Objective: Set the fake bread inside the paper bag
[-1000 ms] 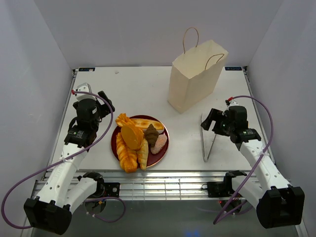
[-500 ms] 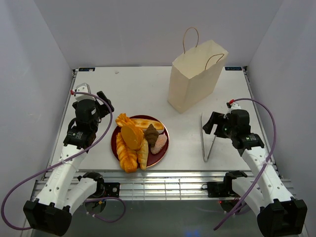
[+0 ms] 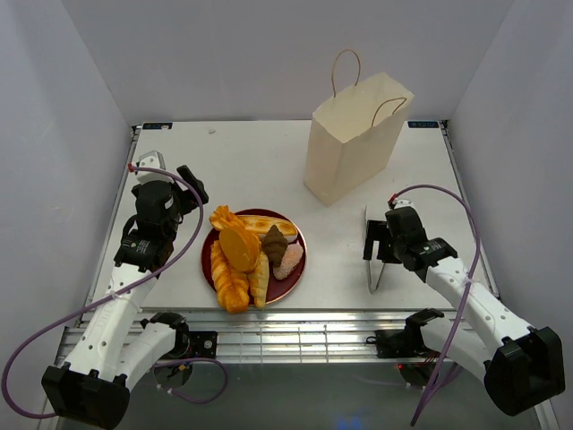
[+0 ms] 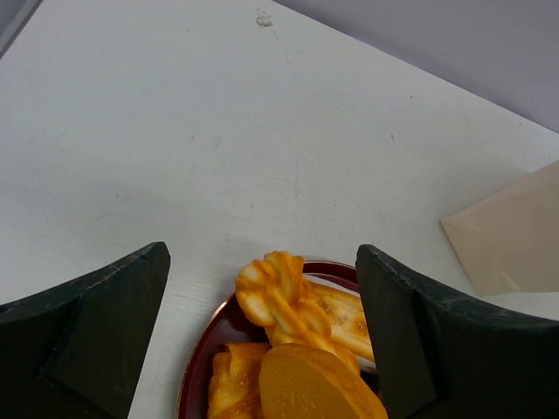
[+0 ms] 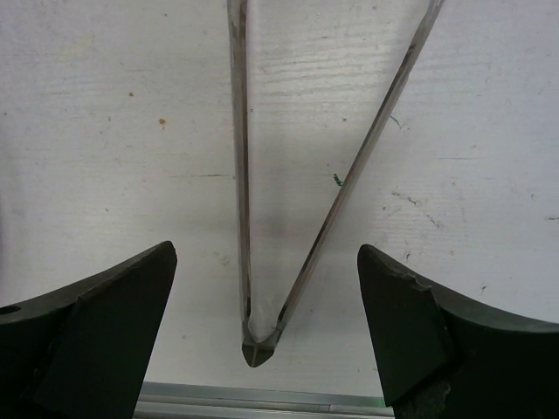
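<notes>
From where I stand, the right gripper (image 3: 373, 242) hangs low over the metal tongs (image 3: 380, 264), its two dark fingers (image 5: 105, 323) spread wide apart and holding nothing. In its own wrist view the right gripper (image 5: 265, 253) straddles the tongs (image 5: 240, 175). Their joined tip lies between the fingers and the two thin arms fan out ahead of it, and neither finger touches the metal. Whether the fingertips reach the white table (image 3: 251, 161) I cannot tell. The fake bread (image 3: 242, 255) sits well off to that gripper's left, heaped on a dark red plate (image 3: 299, 262): glossy orange braided pieces, a round orange bun, a pale long roll, a dark brown piece and a pinkish one. The paper bag (image 3: 354, 143) stands upright beyond the right gripper and slightly to its left, mouth open upward and both loop handles up, apart from the tongs and from the plate. Across the table, the left gripper (image 3: 192, 188) hovers with its fingers parted as well, clamped on nothing. Through its wrist camera the left gripper (image 4: 262, 251) looks down on the near edge of the heap. The bread (image 4: 288, 305) shows just ahead of and below the fingertips, a braided end uppermost, with the plate's rim (image 4: 214, 336) curving under it. A corner of the bag (image 4: 515, 227) shows farther ahead and to the right.
</notes>
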Robot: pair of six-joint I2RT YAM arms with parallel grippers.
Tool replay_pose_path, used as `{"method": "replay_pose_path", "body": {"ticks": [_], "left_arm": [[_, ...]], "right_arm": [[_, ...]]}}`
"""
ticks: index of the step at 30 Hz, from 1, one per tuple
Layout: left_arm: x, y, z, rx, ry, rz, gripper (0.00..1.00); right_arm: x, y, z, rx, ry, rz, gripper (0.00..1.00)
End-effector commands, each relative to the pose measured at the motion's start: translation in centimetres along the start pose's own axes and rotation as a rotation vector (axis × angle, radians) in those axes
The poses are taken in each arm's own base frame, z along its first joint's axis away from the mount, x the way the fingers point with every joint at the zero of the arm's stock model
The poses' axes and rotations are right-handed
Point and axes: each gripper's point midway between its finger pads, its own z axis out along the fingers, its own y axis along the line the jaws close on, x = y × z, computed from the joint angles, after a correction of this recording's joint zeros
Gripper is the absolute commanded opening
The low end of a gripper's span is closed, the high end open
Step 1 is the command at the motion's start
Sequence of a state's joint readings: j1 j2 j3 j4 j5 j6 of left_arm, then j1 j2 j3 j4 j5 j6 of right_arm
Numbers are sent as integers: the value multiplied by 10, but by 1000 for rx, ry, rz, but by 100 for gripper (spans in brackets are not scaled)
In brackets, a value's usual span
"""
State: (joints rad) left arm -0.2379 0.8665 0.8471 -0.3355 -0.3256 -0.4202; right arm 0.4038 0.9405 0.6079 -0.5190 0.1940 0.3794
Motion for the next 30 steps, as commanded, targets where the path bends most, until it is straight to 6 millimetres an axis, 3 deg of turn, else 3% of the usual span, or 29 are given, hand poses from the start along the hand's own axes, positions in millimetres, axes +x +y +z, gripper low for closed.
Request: {"method": "replay_pose_path", "body": {"ticks": [1, 9, 15, 23, 30], "left_arm": [[-13, -7, -6, 36, -34, -19, 98], [-11, -13, -8, 72, -25, -19, 98], [-9, -17, -9, 90, -17, -18, 98], [-6, -23, -10, 119, -3, -15, 98], [-3, -25, -11, 132, 4, -12, 98]], "right_arm": [[-7, -14, 2, 98, -45, 22, 90], [6, -3, 26, 48, 2, 26, 90], [13, -9, 42, 94, 24, 3, 90], [2, -15, 54, 160, -12, 22, 90], [4, -12, 67, 161, -3, 52, 90]]}}
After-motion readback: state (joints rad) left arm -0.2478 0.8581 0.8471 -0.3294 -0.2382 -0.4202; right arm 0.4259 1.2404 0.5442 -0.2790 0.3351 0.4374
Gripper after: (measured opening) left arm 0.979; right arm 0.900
